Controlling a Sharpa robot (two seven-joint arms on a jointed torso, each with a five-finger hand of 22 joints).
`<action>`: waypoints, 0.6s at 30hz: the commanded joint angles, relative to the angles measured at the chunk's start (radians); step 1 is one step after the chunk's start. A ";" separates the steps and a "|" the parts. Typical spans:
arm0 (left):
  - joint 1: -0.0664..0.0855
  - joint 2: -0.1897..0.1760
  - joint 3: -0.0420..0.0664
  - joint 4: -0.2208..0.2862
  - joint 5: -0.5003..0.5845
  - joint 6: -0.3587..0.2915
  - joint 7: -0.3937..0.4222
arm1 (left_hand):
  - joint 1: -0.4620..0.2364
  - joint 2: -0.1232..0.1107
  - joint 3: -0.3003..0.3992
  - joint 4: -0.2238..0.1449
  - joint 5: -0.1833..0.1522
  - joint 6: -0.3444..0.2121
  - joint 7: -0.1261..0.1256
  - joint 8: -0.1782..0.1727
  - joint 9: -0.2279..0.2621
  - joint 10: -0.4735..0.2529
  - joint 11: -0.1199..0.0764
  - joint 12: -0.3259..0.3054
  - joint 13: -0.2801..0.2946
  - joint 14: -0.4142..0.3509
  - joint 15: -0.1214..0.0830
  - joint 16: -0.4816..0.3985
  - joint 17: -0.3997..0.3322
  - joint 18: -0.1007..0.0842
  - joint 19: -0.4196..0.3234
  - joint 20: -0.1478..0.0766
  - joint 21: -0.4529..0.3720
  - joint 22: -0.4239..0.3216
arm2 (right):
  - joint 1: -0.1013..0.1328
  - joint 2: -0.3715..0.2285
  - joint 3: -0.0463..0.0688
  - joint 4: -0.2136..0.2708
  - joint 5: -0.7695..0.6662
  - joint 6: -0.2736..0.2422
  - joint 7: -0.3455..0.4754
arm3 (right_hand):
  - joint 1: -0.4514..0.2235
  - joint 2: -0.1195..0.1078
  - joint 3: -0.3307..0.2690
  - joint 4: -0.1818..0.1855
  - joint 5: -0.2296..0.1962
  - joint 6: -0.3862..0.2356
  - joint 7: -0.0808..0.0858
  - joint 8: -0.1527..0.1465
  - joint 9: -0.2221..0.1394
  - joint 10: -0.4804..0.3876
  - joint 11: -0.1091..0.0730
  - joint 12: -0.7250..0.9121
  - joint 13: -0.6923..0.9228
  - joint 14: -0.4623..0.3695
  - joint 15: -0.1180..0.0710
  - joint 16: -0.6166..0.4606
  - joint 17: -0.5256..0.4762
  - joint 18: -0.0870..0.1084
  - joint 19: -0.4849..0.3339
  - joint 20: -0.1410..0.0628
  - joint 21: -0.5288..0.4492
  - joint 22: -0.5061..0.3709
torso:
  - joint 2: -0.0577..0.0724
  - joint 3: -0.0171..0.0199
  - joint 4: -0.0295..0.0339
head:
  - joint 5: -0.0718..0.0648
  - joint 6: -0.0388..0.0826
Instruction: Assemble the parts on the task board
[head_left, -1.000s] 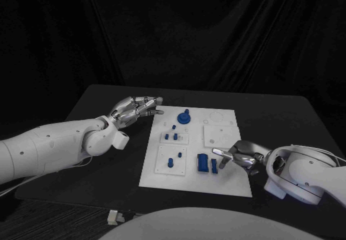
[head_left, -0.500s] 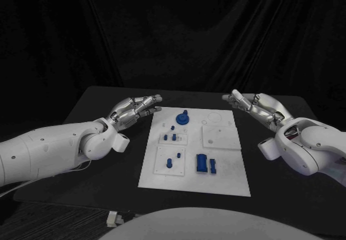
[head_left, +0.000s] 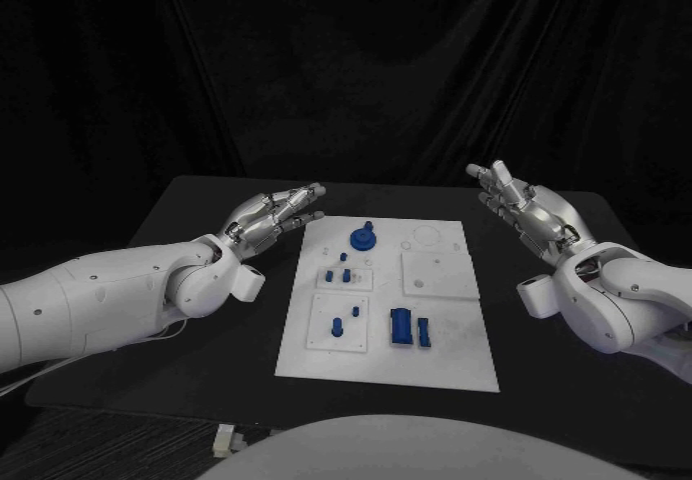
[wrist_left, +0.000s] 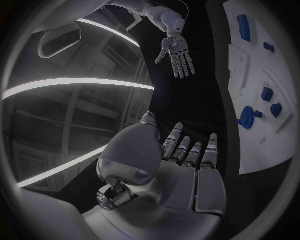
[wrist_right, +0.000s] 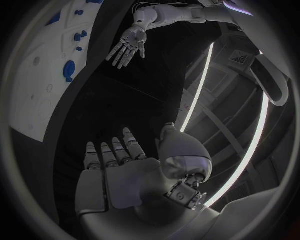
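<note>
The right hand (head_left: 522, 203) now hangs in the upper right of the head frame, fingers spread and holding nothing, well clear of the board (head_left: 447, 362). A second ago it was low at the board's lower right edge, right beside the two blue blocks (head_left: 411, 328); half a second ago it had already lifted away, and since then it has drifted slightly further up and out. The left hand (head_left: 274, 217) sits just off the board's upper left corner, fingers loosely apart and empty, almost unmoved across the frames. The reading is that the right hand has finished or abandoned its work at the blocks and both hands are parked, with no part in hold.

The parts sit on the board: a round knobbed piece (head_left: 366, 237) near the top, small pegs (head_left: 342, 272) in the middle left, another peg (head_left: 339, 324) lower left, the blocks beside it. The board lies in the centre of the black tabletop (head_left: 188, 210). Behind it hangs dark drapery.
</note>
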 joint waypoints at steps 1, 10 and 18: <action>-0.001 0.001 0.003 0.004 0.002 -0.011 0.000 | -0.406 -0.074 0.077 -0.089 -0.098 -0.155 -0.036 -0.057 -0.043 -0.057 -0.075 -0.062 -0.027 -0.012 -0.045 -0.030 -0.009 -0.051 -0.098 -0.083 -0.053 -0.077 | -0.005 0.007 0.007 -0.004 0.009 -0.009 0.000 | -0.243 -0.062 0.100 -0.072 -0.023 -0.126 0.000 -0.009 -0.008 -0.009 -0.045 -0.062 -0.104 -0.006 -0.112 -0.014 -0.004 -0.114 -0.002 -0.071 -0.004 -0.010 | -0.001 0.0000 -0.0010 | -0.001 0.006; -0.013 0.024 0.045 0.041 0.032 -0.177 -0.031 | -0.679 -0.124 0.131 -0.147 -0.164 -0.260 -0.113 -0.057 -0.043 -0.057 -0.075 -0.105 -0.027 -0.012 -0.141 -0.030 -0.009 -0.079 -0.098 -0.138 -0.053 -0.128 | -0.074 0.125 0.098 -0.087 0.174 -0.130 0.047 | -0.624 -0.160 0.259 -0.187 -0.023 -0.327 0.000 -0.009 -0.008 -0.009 -0.045 -0.162 -0.104 -0.006 -0.112 -0.014 -0.004 -0.114 -0.002 -0.184 -0.004 -0.010 | -0.005 0.0019 -0.0073 | -0.028 0.089; -0.033 0.061 0.112 0.100 0.079 -0.442 -0.081 | -0.851 -0.155 0.164 -0.184 -0.205 -0.326 -0.113 -0.057 -0.043 -0.057 -0.075 -0.196 -0.027 -0.012 -0.141 -0.030 -0.009 -0.170 -0.098 -0.174 -0.053 -0.161 | -0.146 0.246 0.192 -0.173 0.346 -0.255 0.095 | -0.624 -0.160 0.259 -0.187 -0.023 -0.327 0.000 -0.009 -0.008 -0.009 -0.045 -0.162 -0.104 -0.006 -0.112 -0.014 -0.004 -0.114 -0.002 -0.184 -0.004 -0.010 | -0.012 0.0047 -0.0164 | -0.068 0.211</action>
